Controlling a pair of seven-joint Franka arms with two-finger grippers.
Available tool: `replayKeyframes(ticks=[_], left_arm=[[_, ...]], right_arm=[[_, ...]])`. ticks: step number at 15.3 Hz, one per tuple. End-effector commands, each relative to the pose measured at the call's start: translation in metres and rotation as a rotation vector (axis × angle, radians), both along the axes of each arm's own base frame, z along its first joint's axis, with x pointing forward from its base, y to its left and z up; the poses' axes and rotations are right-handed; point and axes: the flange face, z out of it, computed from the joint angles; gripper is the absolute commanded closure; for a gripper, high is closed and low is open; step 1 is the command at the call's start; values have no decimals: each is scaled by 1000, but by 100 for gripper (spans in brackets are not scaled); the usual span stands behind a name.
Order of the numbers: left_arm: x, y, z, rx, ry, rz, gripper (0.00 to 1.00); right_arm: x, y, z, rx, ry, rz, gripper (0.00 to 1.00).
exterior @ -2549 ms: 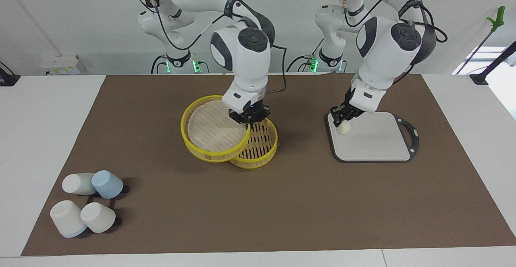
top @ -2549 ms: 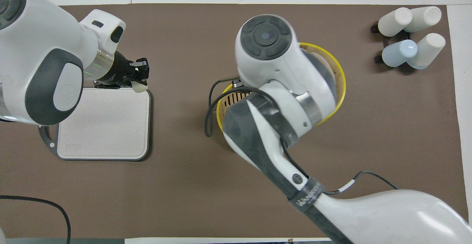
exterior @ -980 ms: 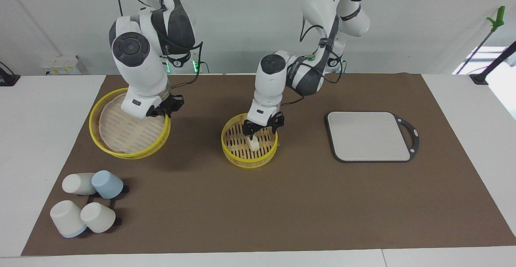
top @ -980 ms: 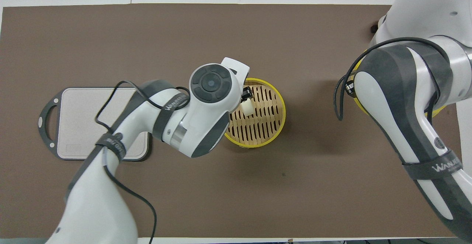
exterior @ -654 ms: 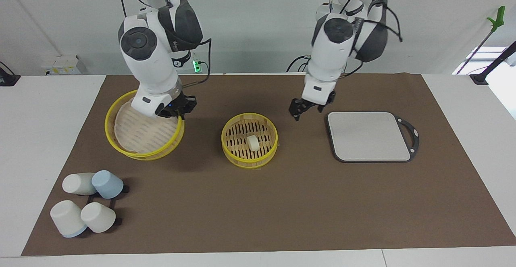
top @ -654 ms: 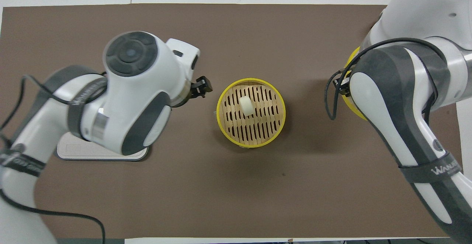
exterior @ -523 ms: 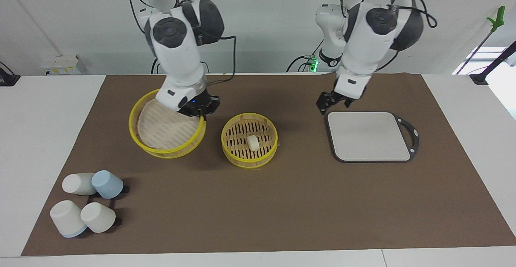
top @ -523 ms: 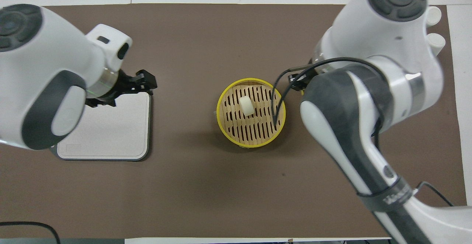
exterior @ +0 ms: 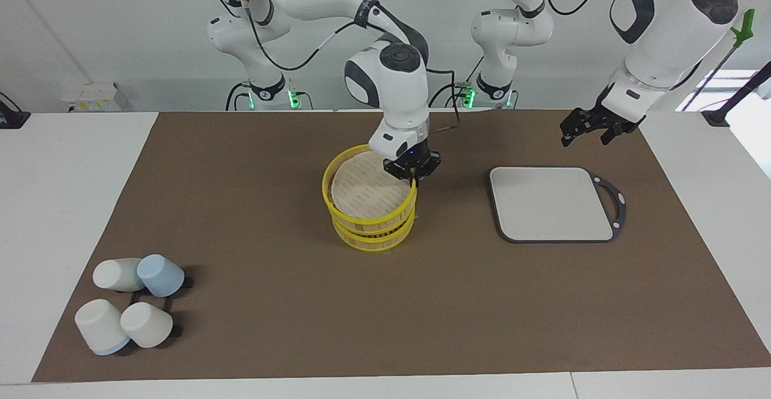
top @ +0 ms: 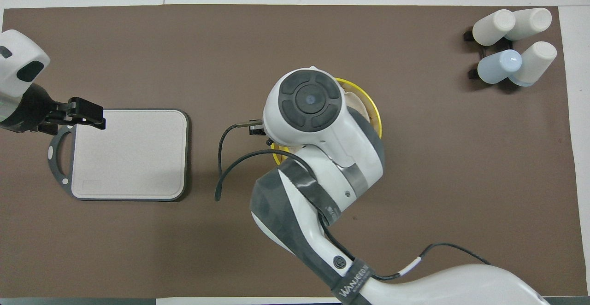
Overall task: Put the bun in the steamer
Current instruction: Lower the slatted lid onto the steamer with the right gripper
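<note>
The steamer basket (exterior: 374,239) stands mid-mat. Its yellow-rimmed woven lid (exterior: 364,189) is over it, slightly tilted, and covers the opening; I cannot tell if it rests fully on the rim. My right gripper (exterior: 413,173) is shut on the lid's rim at the edge nearest the board. The bun is hidden under the lid. In the overhead view the right arm covers most of the lid (top: 371,111), and only a sliver of the basket (top: 275,150) shows. My left gripper (exterior: 584,138) is open and empty, in the air over the mat by the board's handle end.
A grey rectangular board (exterior: 551,203) with a dark handle lies toward the left arm's end; it also shows in the overhead view (top: 129,153). Several pale and blue cups (exterior: 129,302) lie at the right arm's end, farthest from the robots, also in the overhead view (top: 511,47).
My right gripper has carried the lid from the right arm's end to over the basket, hiding the bun. My left gripper has drawn back from the basket, past the board.
</note>
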Motion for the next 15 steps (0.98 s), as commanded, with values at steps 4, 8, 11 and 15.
replayKeyframes(ticks=[4, 8, 11, 15], left_arm=[[-29, 4, 26, 34, 12, -77, 0], [-29, 5, 42, 49, 16, -112, 0], [-28, 6, 42, 48, 15, -110, 0], [-22, 4, 34, 41, 21, -109, 0]], right_arm=[[-7, -7, -23, 13, -45, -19, 100], [-13, -4, -28, 29, -50, -54, 100], [-27, 8, -32, 48, -60, -66, 100], [-28, 7, -40, 71, -83, -67, 100]])
